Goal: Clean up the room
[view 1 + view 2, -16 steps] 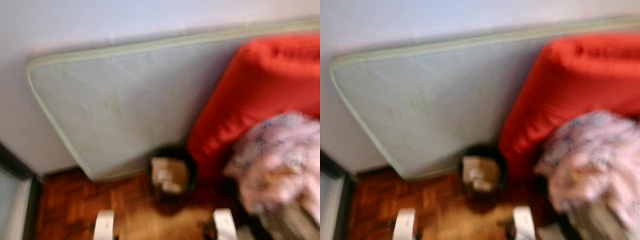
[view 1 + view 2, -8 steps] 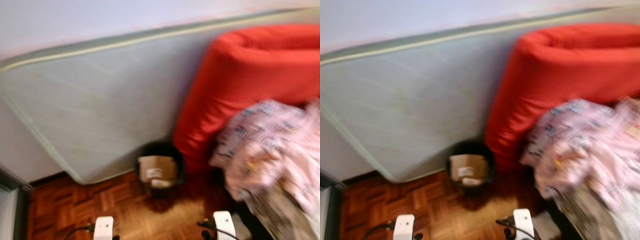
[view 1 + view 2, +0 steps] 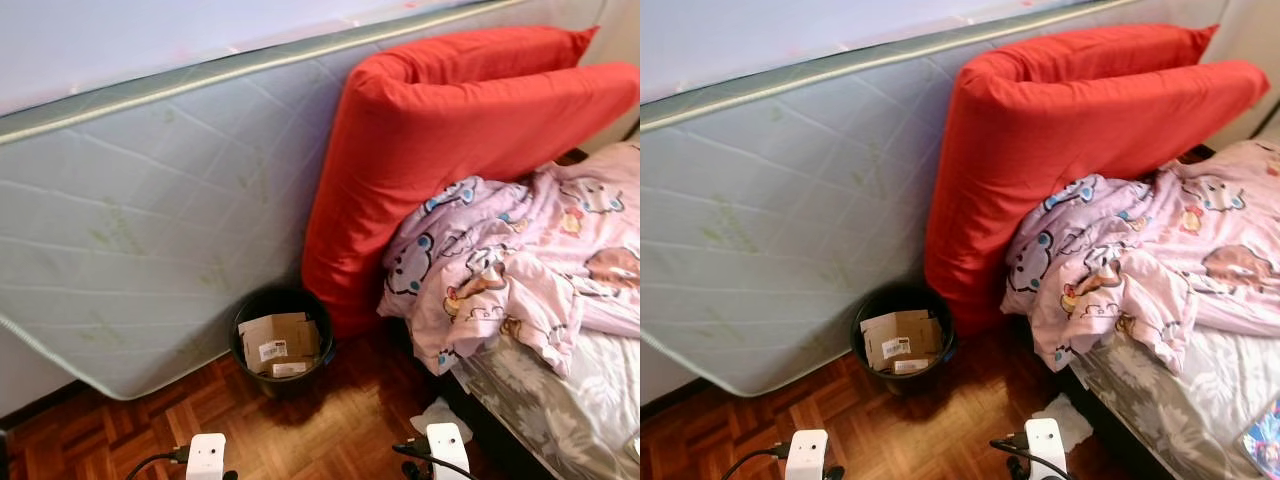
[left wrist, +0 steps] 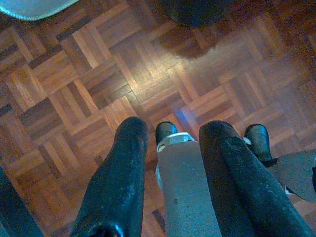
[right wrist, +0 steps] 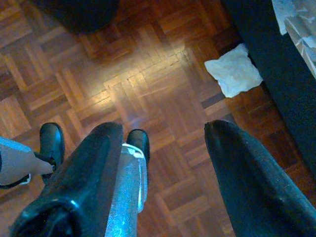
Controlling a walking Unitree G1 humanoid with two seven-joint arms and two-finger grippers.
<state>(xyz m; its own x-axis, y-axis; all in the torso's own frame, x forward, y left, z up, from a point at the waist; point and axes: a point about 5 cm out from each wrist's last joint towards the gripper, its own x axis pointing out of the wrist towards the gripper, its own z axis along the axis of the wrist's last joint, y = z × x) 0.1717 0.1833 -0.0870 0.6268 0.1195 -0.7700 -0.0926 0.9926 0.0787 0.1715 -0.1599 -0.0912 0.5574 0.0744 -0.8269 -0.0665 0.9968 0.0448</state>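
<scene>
**Room cleanup barely begun**

A crumpled white tissue (image 5: 233,70) lies on the parquet floor (image 3: 320,420) at lower right, beside the bed. The round black waste bin (image 3: 282,342), low centre, holds flattened cardboard. Left gripper (image 4: 175,163) and right gripper (image 5: 163,163) hang spread apart, empty. Judging by this, pickup remains.
</scene>
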